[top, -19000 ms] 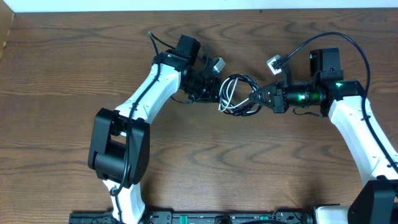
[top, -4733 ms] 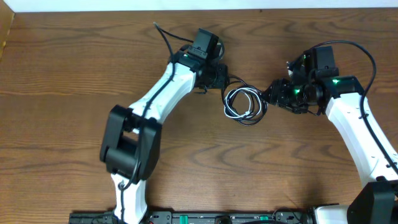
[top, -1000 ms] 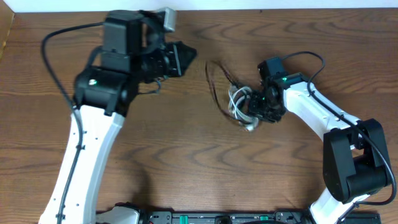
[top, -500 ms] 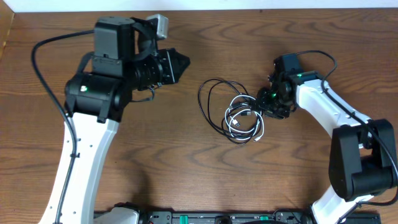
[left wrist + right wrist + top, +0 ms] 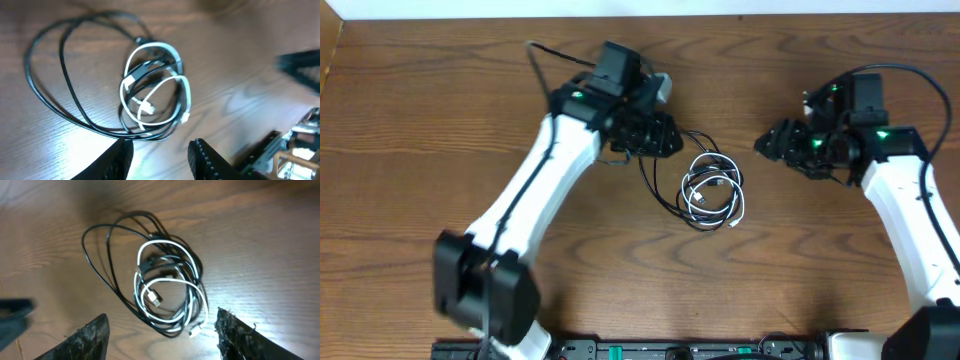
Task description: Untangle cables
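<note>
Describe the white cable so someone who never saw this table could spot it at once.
On the wooden table, near its middle, lies a small bundle of cables. The white cable is coiled in tight loops at the bundle's core. It is the only light cord, while the black cables beside it run out into wider loops.

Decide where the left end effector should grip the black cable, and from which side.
Grip the black cable at its outer loop, coming from above on the side away from the white cable: there it lies alone on the table.

left hand [image 5: 160, 149] cropped, right hand [image 5: 162, 316] cropped
</note>
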Controlling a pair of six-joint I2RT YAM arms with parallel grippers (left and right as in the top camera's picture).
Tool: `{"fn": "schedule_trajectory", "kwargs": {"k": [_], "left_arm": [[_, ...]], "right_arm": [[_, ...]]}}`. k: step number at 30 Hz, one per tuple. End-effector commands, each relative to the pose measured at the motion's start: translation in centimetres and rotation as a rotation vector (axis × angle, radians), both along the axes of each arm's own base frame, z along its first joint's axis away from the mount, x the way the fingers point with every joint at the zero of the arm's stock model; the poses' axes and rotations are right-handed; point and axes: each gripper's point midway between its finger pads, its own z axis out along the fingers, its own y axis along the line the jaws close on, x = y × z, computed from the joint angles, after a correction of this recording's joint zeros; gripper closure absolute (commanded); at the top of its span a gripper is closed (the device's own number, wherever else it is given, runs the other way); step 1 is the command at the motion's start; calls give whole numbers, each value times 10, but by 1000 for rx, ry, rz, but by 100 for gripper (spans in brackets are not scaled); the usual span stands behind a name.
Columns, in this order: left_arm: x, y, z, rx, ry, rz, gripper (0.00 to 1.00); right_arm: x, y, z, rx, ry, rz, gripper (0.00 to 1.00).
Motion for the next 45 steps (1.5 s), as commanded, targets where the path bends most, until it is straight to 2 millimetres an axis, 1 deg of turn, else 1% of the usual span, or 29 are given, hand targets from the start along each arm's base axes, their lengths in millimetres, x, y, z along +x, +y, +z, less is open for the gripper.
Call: {"fn": "schedule_trajectory", "kwargs": {"k": [1, 5, 8, 12, 15, 22, 28, 34, 39, 45], "left_arm": [[-2, -4, -41, 90, 50, -37, 59], [-7, -9, -76, 166, 103, -57, 59], [-13, -14, -97, 193, 143, -78, 59], [-18, -14, -119, 273, 153, -93, 59], [-22, -15, -130, 327, 148, -108, 59], [-26, -18, -142, 411, 109, -123, 59], [-24, -30, -145, 387, 71, -128, 59], [-26, -37, -152, 372, 84, -64, 59], [-17, -27, -155, 458, 50, 56, 60], [-17, -25, -156, 487, 33, 63, 60]], "right_arm": [[-3, -5, -3, -27, 4, 18, 35], [-4, -5, -3, -32, 6, 16, 35], [-4, -5, -3, -32, 6, 16, 34], [-3, -5, -3, -32, 6, 16, 34], [-4, -5, -4, -32, 7, 16, 34], [-4, -5, -4, -32, 6, 17, 33], [-4, -5, -4, -32, 9, 17, 33], [-5, -6, -5, -40, 15, 14, 33], [-6, -7, -6, -45, 18, 13, 33], [-7, -7, -6, -48, 20, 16, 33]]}}
